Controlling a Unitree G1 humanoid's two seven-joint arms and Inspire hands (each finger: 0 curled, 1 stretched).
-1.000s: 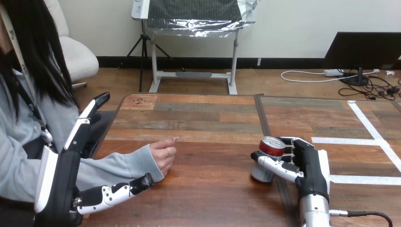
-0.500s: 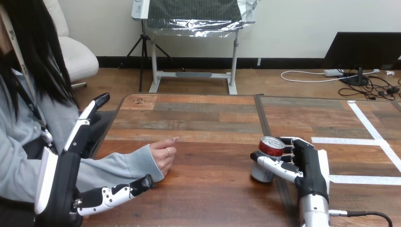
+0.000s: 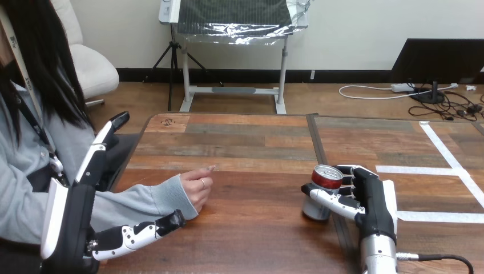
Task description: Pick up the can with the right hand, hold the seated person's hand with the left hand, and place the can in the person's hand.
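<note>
A can [image 3: 319, 194] with a red band and silver top stands upright on the wooden table [image 3: 251, 142] right of centre. My right hand [image 3: 365, 200] has its fingers and thumb curled round the can. The person's hand [image 3: 197, 188] rests on the table at the left, loosely curled, its grey sleeve [image 3: 137, 202] lying across the left edge. My left hand [image 3: 71, 222] stands at the lower left over the sleeve, fingers straight and pointing up and away. Its thumb [image 3: 142, 233] stretches under the person's wrist without curling round it.
White tape lines [image 3: 445, 171] cross the table's right part. A dark seam [image 3: 319, 154] runs down the tabletop behind the can.
Almost nothing has moved. My left hand has shifted very slightly to the left; the can and my right hand stay put.
</note>
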